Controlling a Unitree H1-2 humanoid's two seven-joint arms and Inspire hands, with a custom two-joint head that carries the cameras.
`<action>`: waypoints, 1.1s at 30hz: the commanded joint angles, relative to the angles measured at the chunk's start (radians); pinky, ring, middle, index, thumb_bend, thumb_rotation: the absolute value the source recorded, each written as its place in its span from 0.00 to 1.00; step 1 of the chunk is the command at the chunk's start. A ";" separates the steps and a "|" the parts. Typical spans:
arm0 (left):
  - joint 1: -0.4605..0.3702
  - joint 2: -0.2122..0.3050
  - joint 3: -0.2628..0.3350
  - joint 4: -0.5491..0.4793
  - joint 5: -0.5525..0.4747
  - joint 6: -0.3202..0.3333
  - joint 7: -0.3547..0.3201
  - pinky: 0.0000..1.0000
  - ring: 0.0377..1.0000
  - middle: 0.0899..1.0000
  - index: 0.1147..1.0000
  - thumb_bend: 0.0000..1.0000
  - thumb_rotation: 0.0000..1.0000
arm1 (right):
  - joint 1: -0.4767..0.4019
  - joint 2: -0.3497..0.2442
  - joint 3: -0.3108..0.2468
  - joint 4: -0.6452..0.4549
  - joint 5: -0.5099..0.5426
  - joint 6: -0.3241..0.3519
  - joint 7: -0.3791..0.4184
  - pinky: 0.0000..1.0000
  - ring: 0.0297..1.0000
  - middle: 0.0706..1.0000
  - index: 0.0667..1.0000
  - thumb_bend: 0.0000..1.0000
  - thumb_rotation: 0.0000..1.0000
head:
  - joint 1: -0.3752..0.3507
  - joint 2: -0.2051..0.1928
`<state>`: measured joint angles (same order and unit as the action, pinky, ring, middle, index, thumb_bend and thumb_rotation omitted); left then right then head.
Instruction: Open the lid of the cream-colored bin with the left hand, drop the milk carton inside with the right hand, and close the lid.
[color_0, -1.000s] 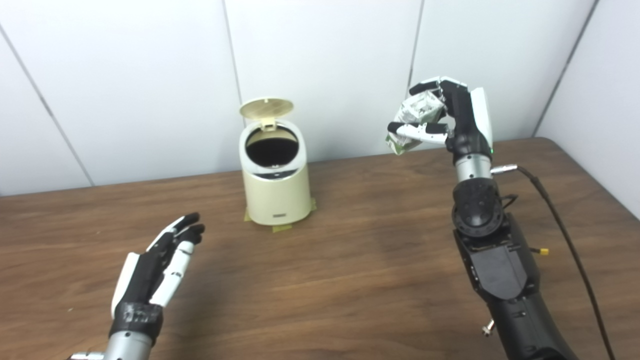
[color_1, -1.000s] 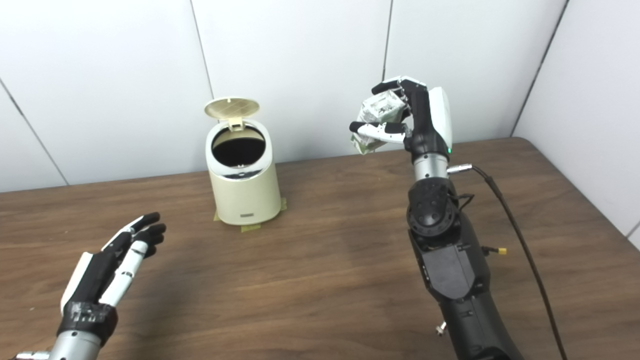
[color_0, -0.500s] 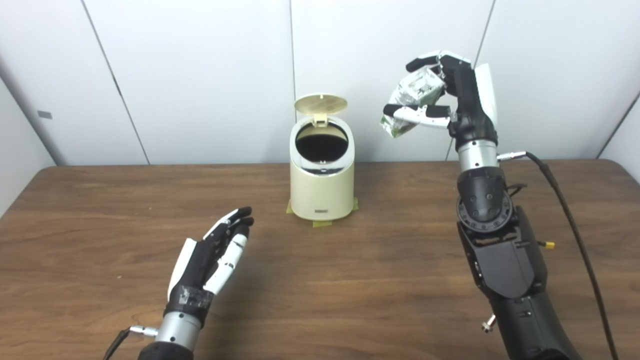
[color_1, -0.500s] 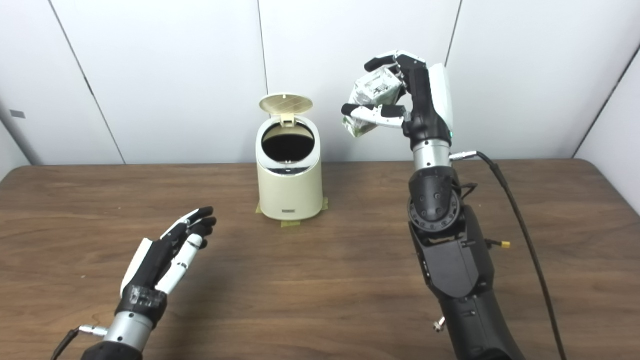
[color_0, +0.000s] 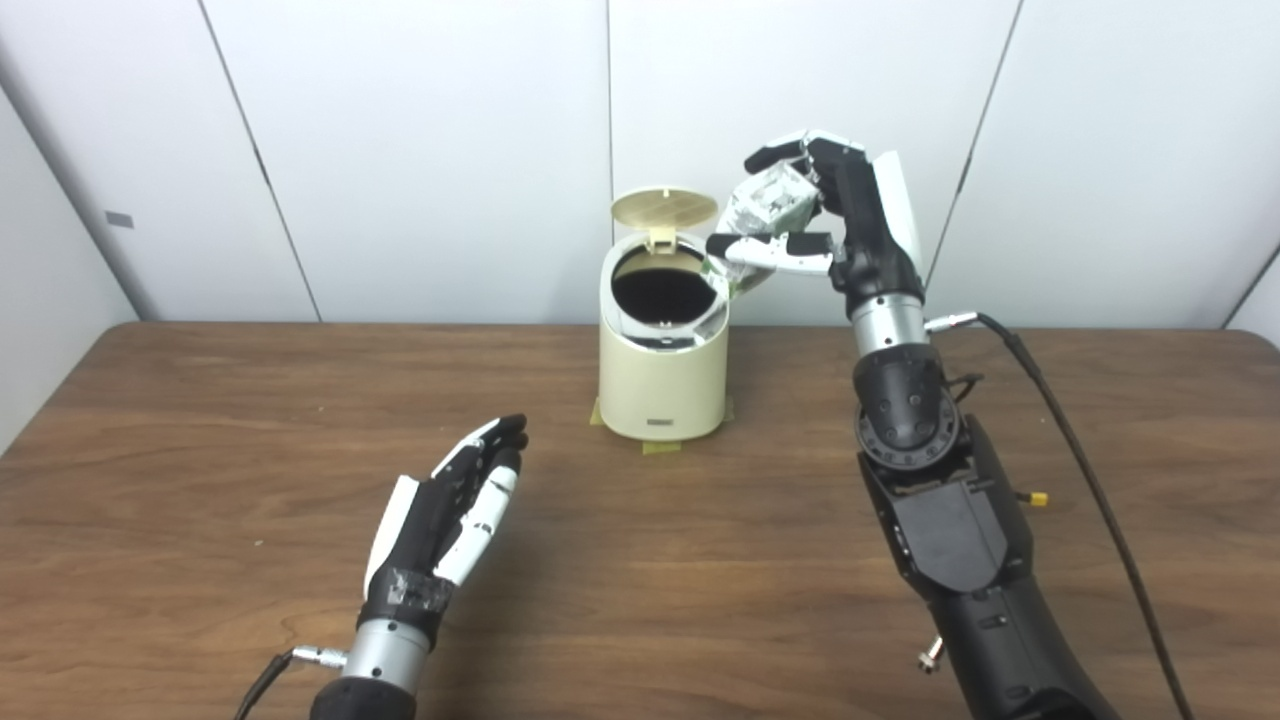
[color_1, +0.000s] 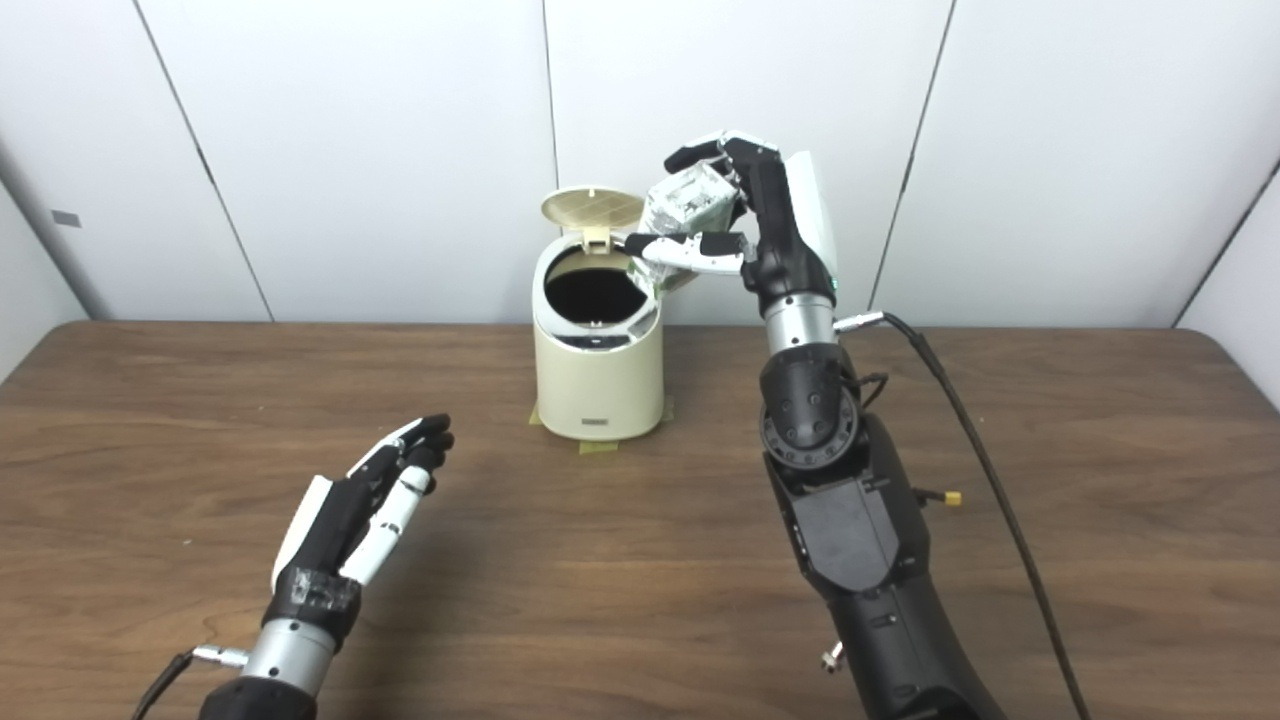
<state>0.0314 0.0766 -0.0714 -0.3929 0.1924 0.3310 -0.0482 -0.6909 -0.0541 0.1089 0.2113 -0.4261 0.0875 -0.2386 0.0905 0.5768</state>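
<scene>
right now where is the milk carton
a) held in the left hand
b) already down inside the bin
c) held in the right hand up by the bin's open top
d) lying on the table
c: the right hand grips the milk carton beside the rim of the bin, whose lid stands open.

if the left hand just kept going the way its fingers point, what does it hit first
Probably the cream-colored bin, low on its near left side. The left hand points up-table and rightward; depth is unclear, so it might pass just left.

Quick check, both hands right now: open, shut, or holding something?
Left hand: open, holding nothing, low over the table.
Right hand: shut on the milk carton, raised beside the open bin.
</scene>
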 joint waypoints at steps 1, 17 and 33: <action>-0.017 -0.006 -0.002 -0.019 0.006 -0.049 0.012 0.86 0.88 0.85 0.86 0.38 0.77 | -0.095 0.009 0.002 -0.007 -0.027 -0.048 -0.042 0.26 0.33 0.45 0.52 0.51 0.00 | 0.002 0.000; -0.001 -0.028 -0.005 -0.034 0.015 -0.042 0.023 0.89 0.88 0.86 0.85 0.38 0.74 | -0.114 0.055 0.005 0.040 0.017 -0.098 -0.029 0.27 0.33 0.45 0.52 0.51 0.00 | 0.037 0.002; 0.008 -0.049 -0.007 -0.039 0.019 -0.057 0.036 0.90 0.88 0.86 0.84 0.39 0.71 | -0.114 0.080 0.004 0.076 0.016 -0.128 -0.050 0.28 0.34 0.45 0.50 0.51 0.00 | 0.077 0.009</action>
<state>0.0477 0.0374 -0.0810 -0.3924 0.2091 0.3140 -0.0285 -0.7324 0.0311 0.1180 0.3115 -0.4054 0.0228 -0.2621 0.1672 0.5844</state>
